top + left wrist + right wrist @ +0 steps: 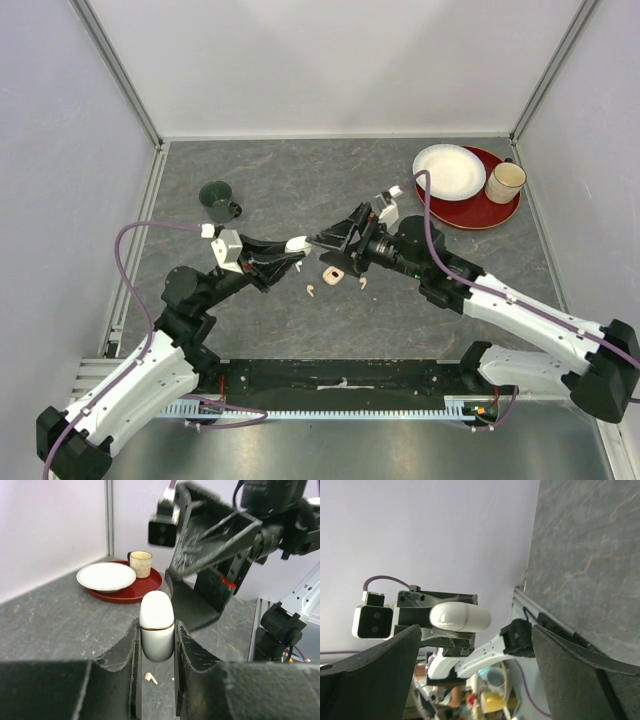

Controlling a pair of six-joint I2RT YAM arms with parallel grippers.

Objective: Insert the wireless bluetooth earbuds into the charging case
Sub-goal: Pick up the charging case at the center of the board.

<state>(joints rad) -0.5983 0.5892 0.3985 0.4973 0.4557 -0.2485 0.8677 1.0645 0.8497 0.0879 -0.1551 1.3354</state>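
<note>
Centre of the top view: the charging case sits between the fingers of the left gripper, with the right gripper just to its right, facing it. Lower down, on the table, lie one earbud and, to its right, a second earbud. Upper left: a cup. Upper right: a tray bearing a plate on its left and a mug on its right.

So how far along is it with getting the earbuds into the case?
Early. Done: the left gripper has the closed white charging case clamped. In hand: the open right gripper faces it, probably to open it. Left: the earbuds lie loose on the table, none inserted.
</note>
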